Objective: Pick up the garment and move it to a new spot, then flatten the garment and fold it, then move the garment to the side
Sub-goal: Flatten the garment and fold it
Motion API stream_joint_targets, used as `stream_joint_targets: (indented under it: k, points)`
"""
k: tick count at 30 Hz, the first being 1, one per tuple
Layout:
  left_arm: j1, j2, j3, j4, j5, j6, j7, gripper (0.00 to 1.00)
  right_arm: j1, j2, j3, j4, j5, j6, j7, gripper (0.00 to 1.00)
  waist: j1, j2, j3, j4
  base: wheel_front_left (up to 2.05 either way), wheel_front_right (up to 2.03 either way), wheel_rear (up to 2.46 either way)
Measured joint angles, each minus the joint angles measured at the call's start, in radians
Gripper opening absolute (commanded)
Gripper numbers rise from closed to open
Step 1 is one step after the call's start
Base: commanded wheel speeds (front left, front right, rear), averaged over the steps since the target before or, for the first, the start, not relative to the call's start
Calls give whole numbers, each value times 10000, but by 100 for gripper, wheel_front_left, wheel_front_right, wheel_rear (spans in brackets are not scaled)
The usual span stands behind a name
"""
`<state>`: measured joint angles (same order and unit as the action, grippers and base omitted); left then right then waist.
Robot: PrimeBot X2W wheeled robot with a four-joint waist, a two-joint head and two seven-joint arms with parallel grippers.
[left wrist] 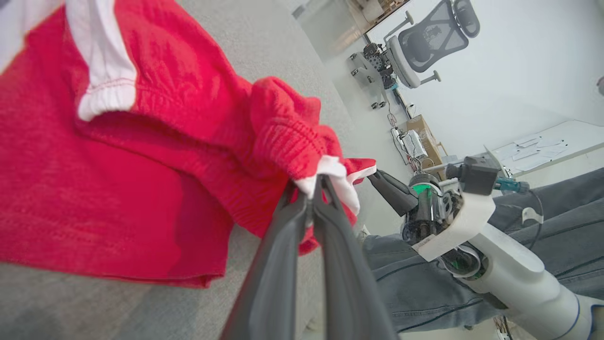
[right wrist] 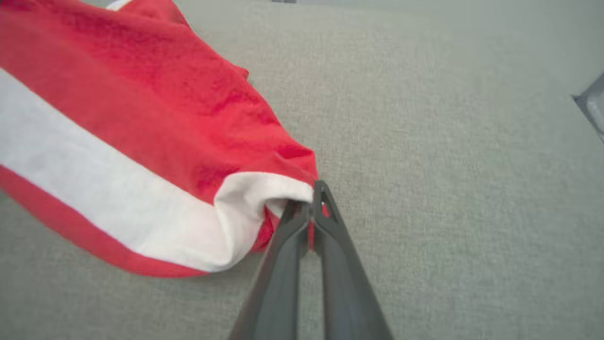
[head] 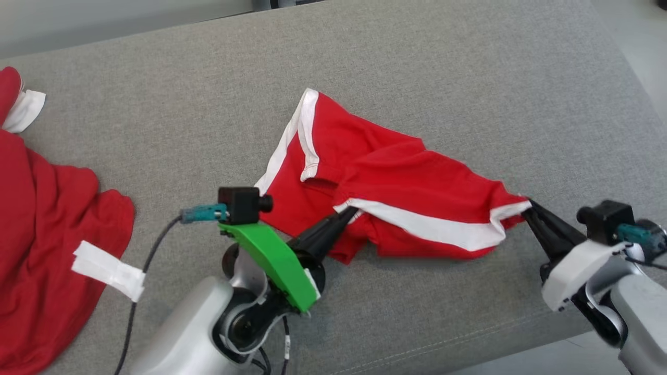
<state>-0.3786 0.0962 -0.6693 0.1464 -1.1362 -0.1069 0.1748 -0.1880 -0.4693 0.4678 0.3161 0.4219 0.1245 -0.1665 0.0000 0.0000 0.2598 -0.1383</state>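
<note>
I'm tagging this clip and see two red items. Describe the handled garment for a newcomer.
Start at the middle of the grey cushion. The garment there is red with broad white stripes, held between the left gripper and right gripper, both pinching it. The other red cloth lies at the left edge, untouched.

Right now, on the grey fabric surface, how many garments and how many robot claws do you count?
Red cloth garments: 2 (red shorts with white stripes; red garment with white tags at left)
Dark two-fingered claws: 2 (left claw, right claw, both shut on the shorts)
Total: 4
</note>
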Motion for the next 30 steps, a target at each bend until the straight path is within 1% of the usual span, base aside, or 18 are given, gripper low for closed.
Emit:
stream_joint_targets:
  k: [1,2,5,8,10,15,17,19,21,23,26,30]
  points:
    - [0,0,0,0,0,0,0,0,0,0,0,0,0,0,0,0,0,0,0,0,0,0,0]
    - [-12,165,194,-173,-144,-4,8,0,-309,-27,178,-282,-19,0,0,0,0,0,-55,-19,0,0,0]
    - [-293,890,612,-518,-311,-71,284,0,-1192,-196,334,-1087,134,0,4,0,0,0,-234,-85,0,0,0]
    - [-938,1392,1135,-1003,-403,-73,543,0,-1761,-884,345,-1735,341,0,324,0,0,0,-457,-80,0,0,0]
    - [-1445,1599,1381,-1371,-449,-73,763,0,-2084,-1296,500,-2199,752,0,662,0,0,-1,-610,-40,0,0,0]
    - [-1914,2163,1766,-2057,-853,-54,1434,0,-2350,-1346,1442,-3657,2968,0,1737,0,0,-1,-1013,97,0,0,0]
    - [-1913,2428,1877,-2337,-1003,107,1682,0,-2308,-1440,1755,-4190,3933,0,2257,0,0,-1,-1185,144,0,0,0]
    - [-1905,2685,2056,-2686,-1197,274,1919,0,-2148,-1695,1825,-4702,4859,0,2748,0,0,-1,-1350,179,0,0,0]
    - [-1881,2892,2232,-3068,-1455,439,2105,0,-1815,-2104,1714,-5081,5634,0,3143,0,0,-1,-1502,206,0,0,0]
    - [-1792,3081,2414,-3513,-1636,665,2278,0,-1453,-2514,1348,-5463,6334,0,3342,0,0,-1,-1629,221,0,0,0]
    - [-1604,3402,2629,-4222,-1833,965,2568,0,-1152,-2991,464,-6205,7258,0,3358,0,0,-1,-1761,219,0,0,0]
    - [-1494,3515,2972,-5310,-2426,1315,2782,0,-1039,-3442,-637,-7540,8393,0,3183,0,0,-1,-1853,165,0,0,0]
